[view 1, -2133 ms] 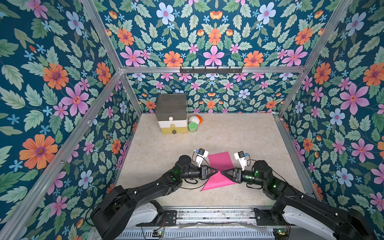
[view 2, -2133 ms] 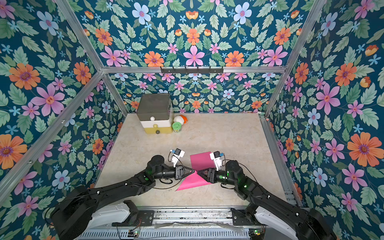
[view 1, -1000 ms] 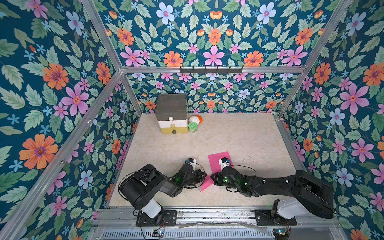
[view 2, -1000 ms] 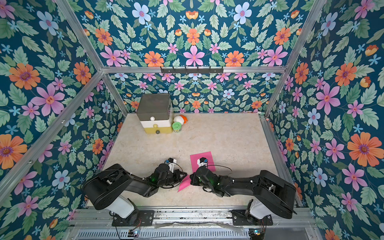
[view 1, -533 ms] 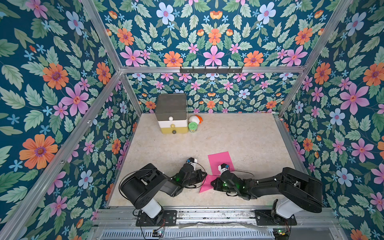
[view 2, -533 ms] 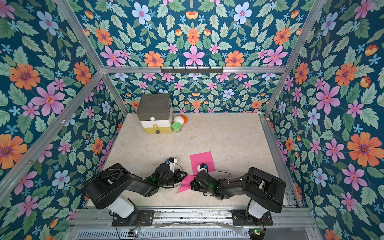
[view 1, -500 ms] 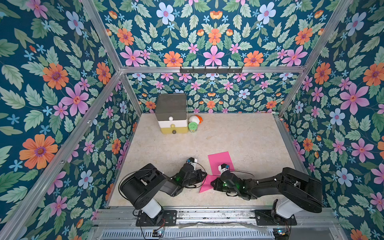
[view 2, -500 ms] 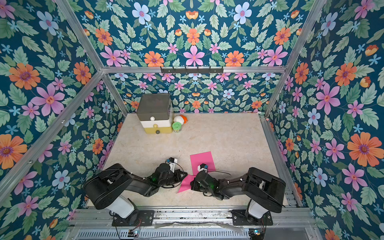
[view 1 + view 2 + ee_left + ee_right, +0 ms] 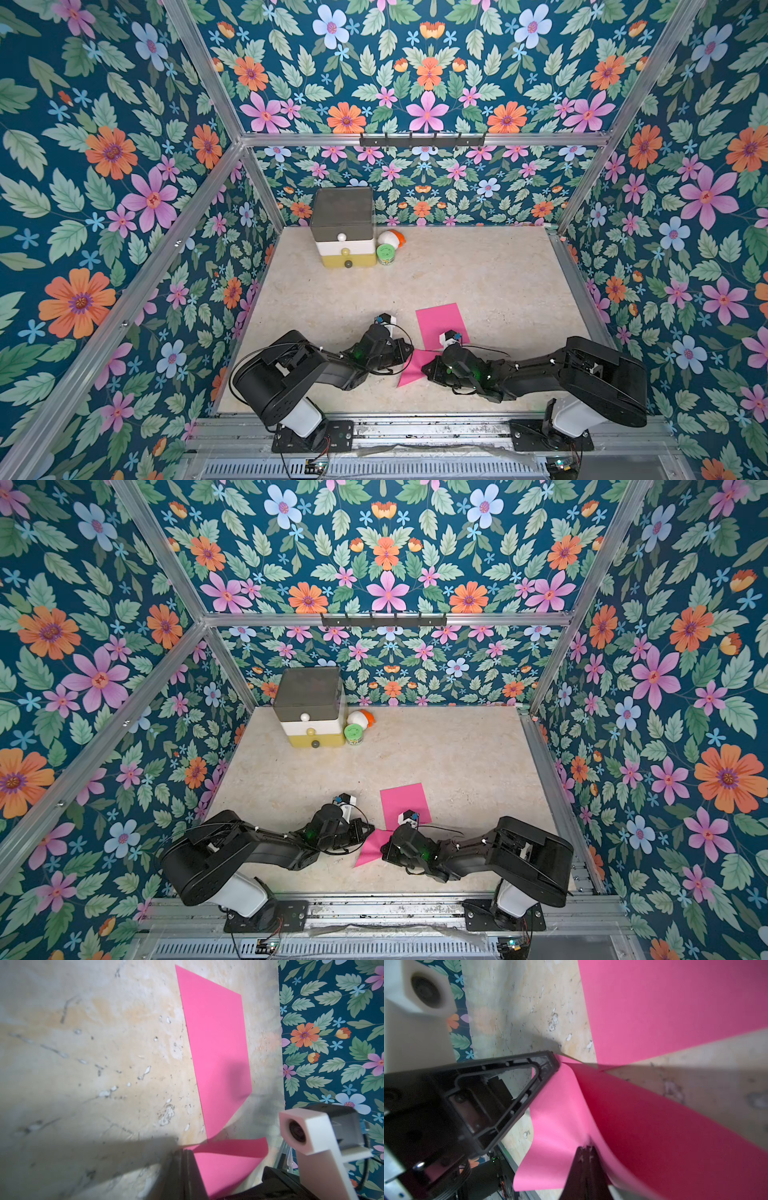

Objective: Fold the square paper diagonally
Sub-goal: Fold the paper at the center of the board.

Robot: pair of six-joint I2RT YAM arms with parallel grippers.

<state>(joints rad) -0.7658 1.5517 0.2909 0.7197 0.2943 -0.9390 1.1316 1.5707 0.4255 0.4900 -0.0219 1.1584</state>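
Contents of the table (image 9: 478,270), listed from left to right.

1. Drawer unit (image 9: 343,232). We found it at the back left, close to the rear wall. It had three tiers: dark grey on top, white in the middle and yellow at the bottom. Each tier had a round knob.

2. Green can (image 9: 385,253). It stood upright just beside the lower right corner of the drawer unit.

3. White-and-orange object (image 9: 392,239). It lay just behind the can. We could not tell what it was.

4. Left gripper (image 9: 409,352). It sat low over the front of the table and pointed to the right. In the left wrist view (image 9: 185,1151) we saw its jaws pressed together. In the right wrist view (image 9: 554,1059) a corner of the paper ran into its tip, so we recorded that corner as pinched.

5. Pink paper (image 9: 440,324). It lay front and centre, between the two grippers, and showed in both top views (image 9: 403,806). The far sheet lay flat on the table (image 9: 216,1043). The near sheet stood off the surface and was curled. The two sheets were separate.

6. Right gripper (image 9: 424,368). It pointed to the left, close to the left gripper. Its jaws were clamped together on the raised near sheet, and the sheet puckered around their tip (image 9: 584,1148).
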